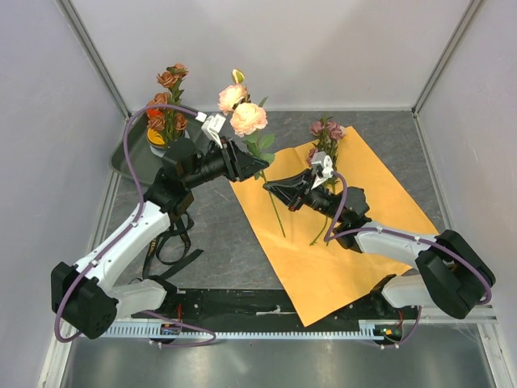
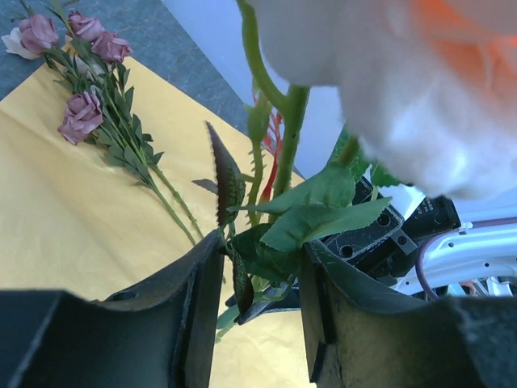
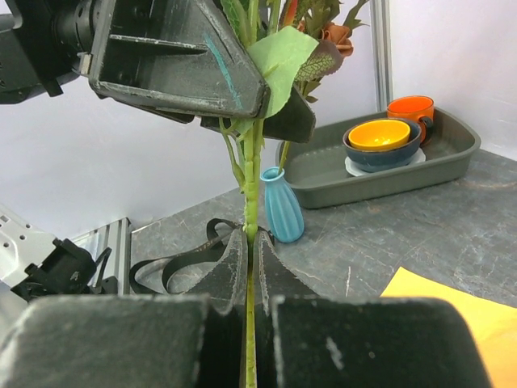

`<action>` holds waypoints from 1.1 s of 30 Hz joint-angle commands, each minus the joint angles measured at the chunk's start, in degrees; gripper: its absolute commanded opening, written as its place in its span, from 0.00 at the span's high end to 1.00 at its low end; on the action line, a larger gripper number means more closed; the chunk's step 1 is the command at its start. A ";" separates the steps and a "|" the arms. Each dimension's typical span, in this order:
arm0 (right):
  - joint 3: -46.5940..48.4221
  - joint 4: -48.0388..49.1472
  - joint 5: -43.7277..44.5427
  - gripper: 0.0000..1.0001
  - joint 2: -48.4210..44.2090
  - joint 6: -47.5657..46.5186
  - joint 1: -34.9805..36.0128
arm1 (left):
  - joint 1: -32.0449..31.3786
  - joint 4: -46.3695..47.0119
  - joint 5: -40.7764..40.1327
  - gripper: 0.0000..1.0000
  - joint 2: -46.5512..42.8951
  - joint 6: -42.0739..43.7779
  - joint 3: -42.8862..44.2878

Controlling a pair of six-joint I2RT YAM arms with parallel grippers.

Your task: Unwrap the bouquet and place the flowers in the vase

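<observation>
A peach-pink rose stem [image 1: 242, 113] stands upright over the orange paper sheet [image 1: 347, 250]. My right gripper [image 1: 271, 187] [image 3: 252, 238] is shut on its lower green stem [image 3: 251, 186]. My left gripper [image 1: 246, 166] [image 2: 262, 250] sits higher up, its jaws apart around the stem's leaves [image 2: 323, 206]. The mauve roses [image 1: 327, 133] [image 2: 81, 113] lie on the paper. The teal ribbed vase [image 3: 283, 206] stands on the table behind the held stem, with rust-brown roses [image 1: 168, 89] rising from that spot. In the top view the left arm hides the vase.
The loose black ribbon [image 1: 174, 250] [image 3: 174, 263] lies on the table by the left arm. A grey tray [image 3: 452, 158] [image 1: 121, 158] at the back left holds an orange cup [image 3: 410, 107] and a blue bowl [image 3: 380, 137] with a yellow inside. White walls enclose the table.
</observation>
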 commanded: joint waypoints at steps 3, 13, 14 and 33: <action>2.83 0.64 -0.72 1.00 0.06 -2.92 1.33 | -0.56 0.05 -0.99 0.63 0.39 2.19 2.64; 2.74 -0.67 2.61 0.44 -0.11 -3.62 1.60 | -0.56 -5.39 -5.21 0.98 -4.70 7.54 2.11; 2.05 -0.67 3.58 0.35 -0.72 -3.71 1.51 | -0.65 -6.79 -5.56 0.98 -5.58 8.33 2.02; 1.25 -5.25 18.26 0.10 -0.99 -4.59 1.34 | -0.47 -28.69 -64.43 0.98 -25.72 32.60 6.85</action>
